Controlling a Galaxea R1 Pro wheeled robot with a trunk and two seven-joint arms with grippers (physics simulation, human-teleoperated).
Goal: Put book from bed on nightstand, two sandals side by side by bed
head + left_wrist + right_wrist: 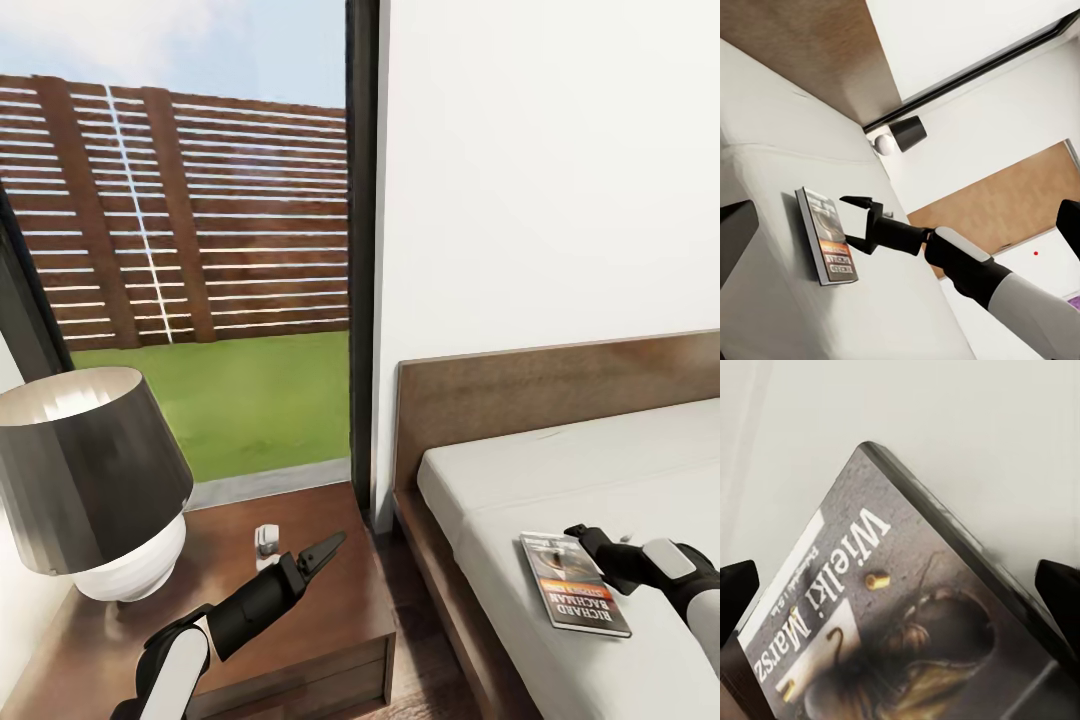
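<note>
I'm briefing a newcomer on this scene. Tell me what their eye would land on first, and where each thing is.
First, the book lying flat on the pale bed, near the side facing the nightstand, with the right tool open at its edge. Next, the big dark-shaded lamp on the nightstand beside the bed, where the left tool hovers. Behind them, a tall window shows a slatted fence and grass.

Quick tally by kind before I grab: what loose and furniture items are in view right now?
Book: 1
Bed: 1
Nightstand: 1
Lamp: 2
Small white object on nightstand: 1
Total: 6
</note>
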